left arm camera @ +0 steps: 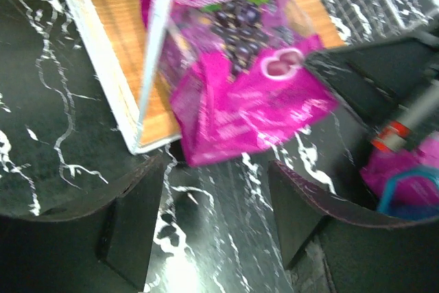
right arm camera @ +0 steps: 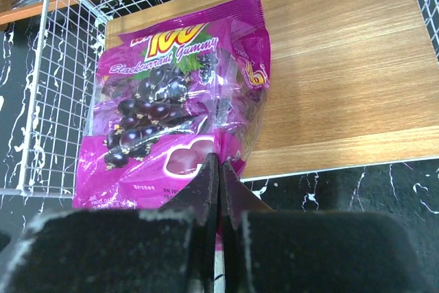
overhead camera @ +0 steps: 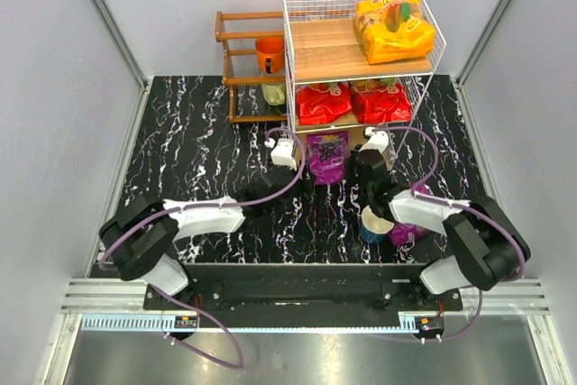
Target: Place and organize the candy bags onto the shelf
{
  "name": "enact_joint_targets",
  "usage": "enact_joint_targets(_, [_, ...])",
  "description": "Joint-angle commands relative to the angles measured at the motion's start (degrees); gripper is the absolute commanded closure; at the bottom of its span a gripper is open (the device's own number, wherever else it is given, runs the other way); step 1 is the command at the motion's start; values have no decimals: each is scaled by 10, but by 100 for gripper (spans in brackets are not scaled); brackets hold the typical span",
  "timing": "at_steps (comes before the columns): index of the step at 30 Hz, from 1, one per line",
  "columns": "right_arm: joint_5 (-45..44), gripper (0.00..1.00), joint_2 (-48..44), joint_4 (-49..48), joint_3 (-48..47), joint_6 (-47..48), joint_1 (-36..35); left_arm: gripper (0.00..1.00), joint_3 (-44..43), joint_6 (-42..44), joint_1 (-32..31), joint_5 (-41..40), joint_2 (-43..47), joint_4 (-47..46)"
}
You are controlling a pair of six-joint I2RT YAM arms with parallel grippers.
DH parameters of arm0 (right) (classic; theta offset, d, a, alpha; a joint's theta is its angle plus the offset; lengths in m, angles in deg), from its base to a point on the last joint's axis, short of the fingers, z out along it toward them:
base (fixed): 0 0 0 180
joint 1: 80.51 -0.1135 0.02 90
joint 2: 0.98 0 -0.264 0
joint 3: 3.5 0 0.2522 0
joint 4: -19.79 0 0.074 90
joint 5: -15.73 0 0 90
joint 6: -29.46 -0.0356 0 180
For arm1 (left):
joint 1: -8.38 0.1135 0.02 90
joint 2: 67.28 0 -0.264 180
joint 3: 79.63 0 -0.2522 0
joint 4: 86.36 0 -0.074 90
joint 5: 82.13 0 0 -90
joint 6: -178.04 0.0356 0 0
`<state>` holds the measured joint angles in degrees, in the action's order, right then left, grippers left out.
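Observation:
The white wire shelf holds an orange-yellow candy bag on its top board and two red bags on the middle board. A purple bag lies on the bottom board with its near end hanging over the front edge. My right gripper is shut on that bag's near edge. My left gripper is open and empty just in front of the same bag. A second purple bag lies on the table by my right arm.
A white and blue paper cup stands beside the second purple bag, under my right arm. A dark brown wooden rack with an orange cup stands left of the shelf. Grey walls enclose the black marbled table.

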<state>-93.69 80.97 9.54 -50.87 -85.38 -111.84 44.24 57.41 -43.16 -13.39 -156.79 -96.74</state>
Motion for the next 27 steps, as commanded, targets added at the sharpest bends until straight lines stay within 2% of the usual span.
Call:
enact_joint_targets(1, [3, 100, 24, -81, -12, 5, 5, 35, 19, -12, -42, 7, 64, -46])
enact_joint_targets(9, [35, 100, 73, -140, -23, 9, 7, 34, 83, -30, -96, -40, 178, -13])
enact_joint_targets(17, [120, 100, 124, -206, -30, 17, 24, 34, 146, -38, -101, -84, 290, 44])
enact_joint_targets(27, [149, 98, 164, -210, -52, 21, 40, 35, 176, -47, -101, -99, 325, 61])
